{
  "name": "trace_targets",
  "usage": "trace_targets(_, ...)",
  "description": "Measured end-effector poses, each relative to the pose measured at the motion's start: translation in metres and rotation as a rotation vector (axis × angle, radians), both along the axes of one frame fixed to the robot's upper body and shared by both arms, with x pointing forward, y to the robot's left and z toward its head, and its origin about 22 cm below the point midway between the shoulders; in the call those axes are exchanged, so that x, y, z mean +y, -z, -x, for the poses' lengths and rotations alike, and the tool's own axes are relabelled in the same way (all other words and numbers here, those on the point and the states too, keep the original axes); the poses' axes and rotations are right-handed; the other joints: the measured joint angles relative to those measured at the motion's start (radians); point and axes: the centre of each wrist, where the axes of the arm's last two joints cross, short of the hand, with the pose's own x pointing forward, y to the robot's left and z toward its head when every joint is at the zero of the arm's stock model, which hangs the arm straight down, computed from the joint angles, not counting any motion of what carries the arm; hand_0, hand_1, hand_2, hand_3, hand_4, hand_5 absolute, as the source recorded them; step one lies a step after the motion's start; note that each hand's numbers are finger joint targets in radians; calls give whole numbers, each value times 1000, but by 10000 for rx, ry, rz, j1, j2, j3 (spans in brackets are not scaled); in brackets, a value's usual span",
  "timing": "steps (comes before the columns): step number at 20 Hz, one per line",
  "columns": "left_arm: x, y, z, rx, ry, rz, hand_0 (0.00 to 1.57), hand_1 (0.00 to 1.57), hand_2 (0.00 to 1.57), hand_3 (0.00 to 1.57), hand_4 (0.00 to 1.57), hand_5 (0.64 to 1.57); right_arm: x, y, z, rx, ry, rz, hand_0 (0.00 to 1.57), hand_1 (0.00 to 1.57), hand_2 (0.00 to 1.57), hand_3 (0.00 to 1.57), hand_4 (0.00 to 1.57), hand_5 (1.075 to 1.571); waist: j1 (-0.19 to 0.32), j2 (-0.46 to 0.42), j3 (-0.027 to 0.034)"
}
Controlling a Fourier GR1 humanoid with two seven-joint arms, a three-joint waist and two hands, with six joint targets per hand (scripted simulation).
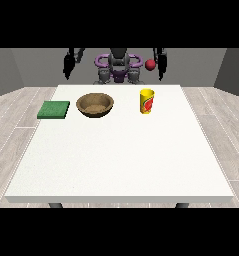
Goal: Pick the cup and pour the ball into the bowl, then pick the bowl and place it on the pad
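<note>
The robot (118, 66) stands small at the top middle of the frame, behind a big white table (118, 160). Its body is grey and black with purple rings at the shoulders.

At the upper left of the frame, one arm hangs straight down beside the body. The hand at the view's left (67, 67) is black and points down, off the table and far from everything on it. It holds nothing. I cannot tell if its fingers are apart or together.

Further down on the left part of the table lies the pad (54, 109). It is a flat green square and looks a bit rough, like a sponge cloth. Just to its right, apart from it, sits the bowl (95, 105). It is round, brown and looks like wood, with a thick rim and a paler inside.

Right of the bowl, with a gap between them, the cup (147, 101) stands upright. It is yellow and smooth, with a red mark on its side.

Above the cup, at the upper right, a small round red ball (150, 64) shows in the air past the table's far edge. Just beside it, the other arm hangs down. The hand at the view's right (161, 67) is black too. I cannot tell how its fingers lie, or if it touches the ball.
</note>
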Motion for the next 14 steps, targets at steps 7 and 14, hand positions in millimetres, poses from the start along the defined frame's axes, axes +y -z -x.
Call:
trace_targets(7, 1, -21, 1, 119, -142, 311, 0, 0, 0, 0, 642, 1565, -4, -22, 1, 202, -164, 3, 0, 0, 0, 0, 872, 1539, 67, -2304, -80)
trace_targets(14, -10, -48, 14, 1345, -675, 1873, 0, 0, 0, 0, 600, 1563, 2, -57, 17, 1505, -236, -988, 0, 0, 0, 0, 817, 1540, -79, -3587, -76)
